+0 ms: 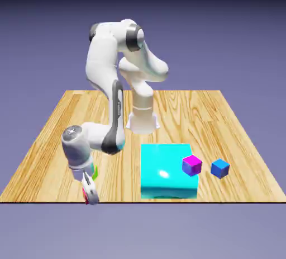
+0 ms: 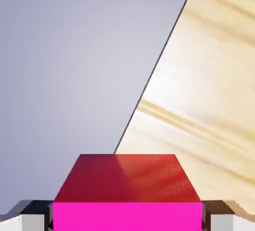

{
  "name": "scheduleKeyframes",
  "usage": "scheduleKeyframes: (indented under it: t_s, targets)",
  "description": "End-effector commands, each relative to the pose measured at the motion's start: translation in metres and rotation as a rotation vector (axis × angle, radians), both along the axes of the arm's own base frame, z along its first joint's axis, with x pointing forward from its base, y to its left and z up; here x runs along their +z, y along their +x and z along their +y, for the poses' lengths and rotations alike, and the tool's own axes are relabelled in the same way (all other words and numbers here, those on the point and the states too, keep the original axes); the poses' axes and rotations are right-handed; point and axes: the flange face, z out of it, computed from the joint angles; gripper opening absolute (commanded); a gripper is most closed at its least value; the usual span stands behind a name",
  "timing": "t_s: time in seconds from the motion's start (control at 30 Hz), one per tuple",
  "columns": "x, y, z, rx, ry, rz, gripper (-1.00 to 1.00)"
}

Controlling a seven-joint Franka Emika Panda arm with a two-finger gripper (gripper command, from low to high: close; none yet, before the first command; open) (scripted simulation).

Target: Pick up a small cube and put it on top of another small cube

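Seemingly wooden table (image 1: 56, 140), plain violet backdrop (image 1: 234, 28)

Red cube (image 1: 86, 198) mostly hidden behind gripper (image 1: 89, 195) – only sliver seen; green object (image 1: 95, 171) largely masked by hand. Hand view: cube cut off by bottom edge – fingertips (image 2: 30, 220) barely shown.

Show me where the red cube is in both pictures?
Exterior view: the red cube barely peeks out at the gripper, bottom left, by the table's near edge.
Hand view: it fills the bottom middle, between the fingertips.
Shared landmark: the wooden table.
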Motion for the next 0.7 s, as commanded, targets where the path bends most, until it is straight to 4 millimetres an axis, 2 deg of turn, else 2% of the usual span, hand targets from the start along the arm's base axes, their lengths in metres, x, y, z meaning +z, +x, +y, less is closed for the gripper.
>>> scheduleKeyframes:
  t_s: [0.0,0.03,0.1,0.37,0.4,0.53,0.57,0.6,0.63,0.67]
  targets:
    - [0.017,0.000,-0.001,0.000,0.000,0.001,-1.00]
    - [0.034,0.000,-0.002,0.000,-0.001,0.001,-1.00]
    - [0.049,-0.023,-0.011,-0.019,-0.004,0.003,-1.00]
    - [0.091,-0.121,-0.030,-0.102,-0.001,0.001,-1.00]
    - [0.091,-0.121,-0.030,-0.102,-0.001,0.001,-1.00]
    - [0.029,-0.123,-0.025,-0.102,0.000,0.001,-1.00]
    - [0.021,-0.123,-0.024,-0.102,-0.001,0.001,-1.00]
    - [0.021,-0.123,-0.024,-0.102,-0.001,0.001,1.00]
    - [0.021,-0.123,-0.024,-0.102,-0.001,0.001,1.00]
    - [0.036,-0.122,-0.026,-0.102,0.000,0.001,1.00]
